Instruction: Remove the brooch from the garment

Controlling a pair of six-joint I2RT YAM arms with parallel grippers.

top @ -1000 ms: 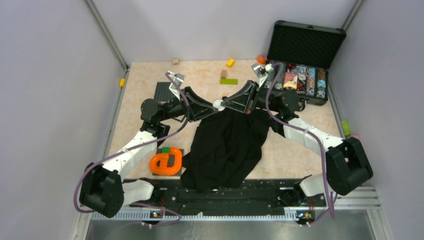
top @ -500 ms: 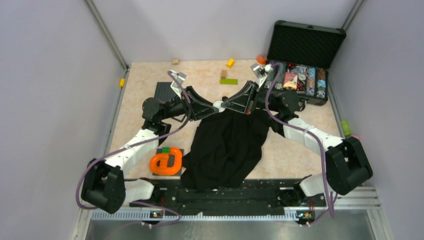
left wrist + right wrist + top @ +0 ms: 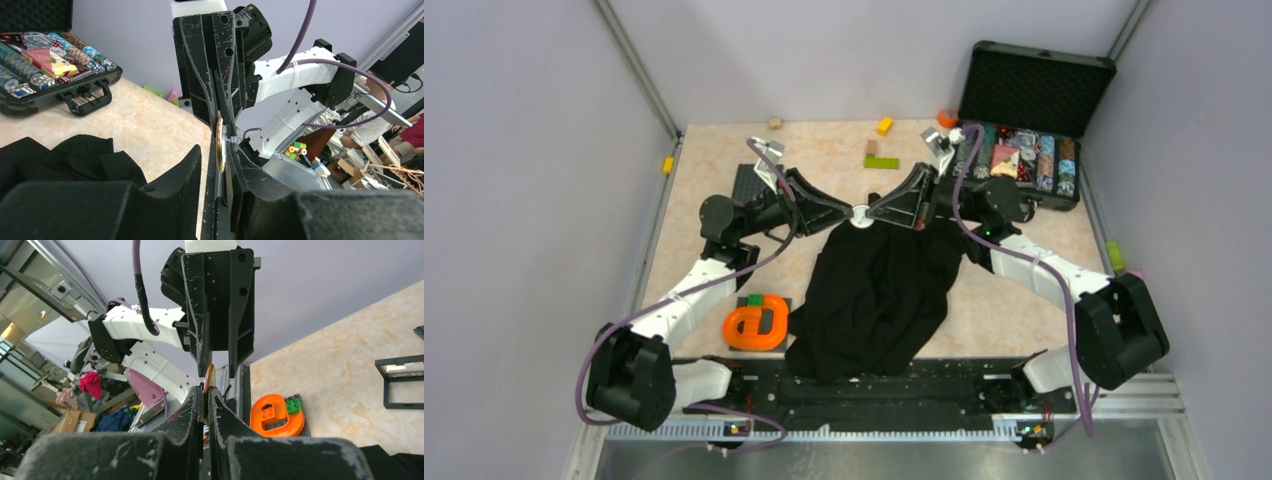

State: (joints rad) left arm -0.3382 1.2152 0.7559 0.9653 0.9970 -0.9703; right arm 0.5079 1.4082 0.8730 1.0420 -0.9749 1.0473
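The brooch (image 3: 861,213) is a small whitish disc held in the air over the top edge of the black garment (image 3: 879,290), where both grippers meet tip to tip. My right gripper (image 3: 870,211) is shut on it; in the right wrist view the disc (image 3: 209,377) shows edge-on, pinched between the fingertips (image 3: 206,392). My left gripper (image 3: 215,150) stands narrowly open around the same disc (image 3: 220,145). Its right finger (image 3: 239,170) lies against the disc, and its left finger (image 3: 187,175) stays a little apart. The cloth (image 3: 65,155) lies crumpled on the table below.
An open black case (image 3: 1029,160) of stacked coloured chips stands at the back right. An orange ring toy (image 3: 757,322) on a small plate lies left of the cloth. A dark baseplate (image 3: 746,183) is behind the left arm. A green brick (image 3: 881,162) and small blocks lie behind the grippers.
My left wrist has shifted a little back and left, and its fingertips are still around the brooch with the jaws as wide as before. The right arm and the garment have hardly moved.
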